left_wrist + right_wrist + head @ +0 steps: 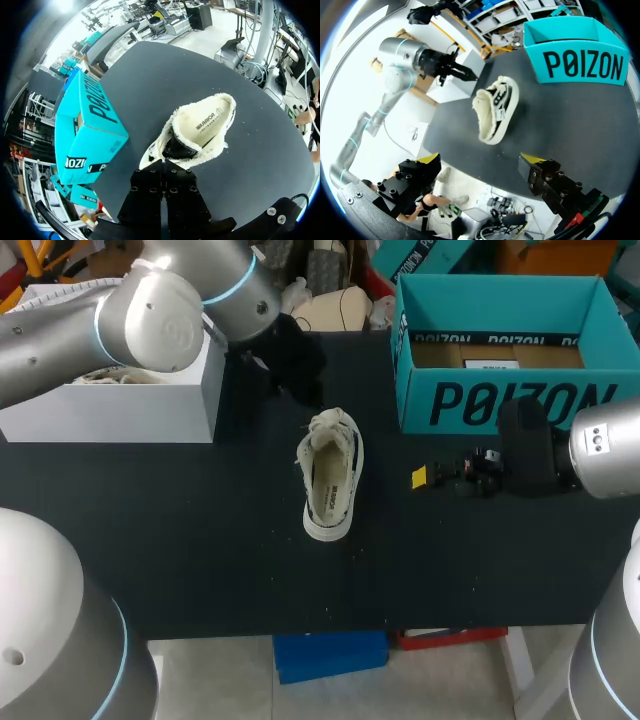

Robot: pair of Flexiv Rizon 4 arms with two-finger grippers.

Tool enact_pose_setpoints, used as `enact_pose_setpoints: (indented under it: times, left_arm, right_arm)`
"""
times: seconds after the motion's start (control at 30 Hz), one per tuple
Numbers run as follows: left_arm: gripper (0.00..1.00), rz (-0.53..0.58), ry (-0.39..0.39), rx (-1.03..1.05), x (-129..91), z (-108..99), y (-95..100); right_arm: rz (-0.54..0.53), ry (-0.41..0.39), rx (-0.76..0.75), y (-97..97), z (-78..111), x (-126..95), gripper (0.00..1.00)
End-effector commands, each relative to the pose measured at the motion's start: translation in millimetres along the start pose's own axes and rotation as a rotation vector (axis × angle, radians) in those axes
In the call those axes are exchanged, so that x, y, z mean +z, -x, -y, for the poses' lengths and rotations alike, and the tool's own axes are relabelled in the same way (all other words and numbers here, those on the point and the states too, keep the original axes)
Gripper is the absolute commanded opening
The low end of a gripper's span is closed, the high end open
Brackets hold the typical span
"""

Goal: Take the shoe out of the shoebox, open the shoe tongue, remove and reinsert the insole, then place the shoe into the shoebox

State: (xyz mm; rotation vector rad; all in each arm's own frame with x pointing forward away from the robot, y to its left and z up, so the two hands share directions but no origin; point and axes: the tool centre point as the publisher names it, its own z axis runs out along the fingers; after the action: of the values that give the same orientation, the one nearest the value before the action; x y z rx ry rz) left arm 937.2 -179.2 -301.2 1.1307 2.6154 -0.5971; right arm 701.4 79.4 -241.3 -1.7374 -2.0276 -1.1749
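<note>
The right tool (441,476) is held well above the black worktop (200,540), its 2 yellow-tipped fingers spread wide with nothing between them, aimed across at the sneaker (330,475). The cream, fleece-lined sneaker stands on its sole mid-worktop, outside the shoebox (500,405), its laced toe end pointing away from the near edge. Just beyond that toe hangs the left tool (305,388), its fingers pressed together and empty. The open teal shoebox sits at the far right, and a white box (110,405) at the far left.
</note>
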Motion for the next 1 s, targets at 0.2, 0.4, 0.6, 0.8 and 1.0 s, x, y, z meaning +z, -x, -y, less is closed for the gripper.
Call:
enact_pose_setpoints:
  times: [0.2, 0.4, 0.6, 0.8, 1.0]
  left_arm:
    - [0.0, -0.096, -0.051, 0.02, 36, 12, -9.4]
    - [0.0, -0.129, -0.069, 0.011, 40, 16, -38.6]
    - [0.0, -0.148, -0.108, -0.002, 56, 25, -60.1]
    - [0.0, -0.17, -0.108, 0.007, 66, 27, -67.0]
    - [0.0, -0.155, -0.101, 0.021, 41, 30, -63.2]
  right_arm:
    - [0.003, -0.002, 0.001, -0.8, -0.4, 0, 1.0]
    - [0.003, -0.002, 0.001, -0.8, -0.4, 0, 1.0]
    - [0.003, -0.002, 0.001, -0.8, -0.4, 0, 1.0]
    - [0.003, -0.002, 0.001, -0.8, -0.4, 0, 1.0]
    - [0.003, -0.002, 0.001, -0.8, -0.4, 0, 1.0]
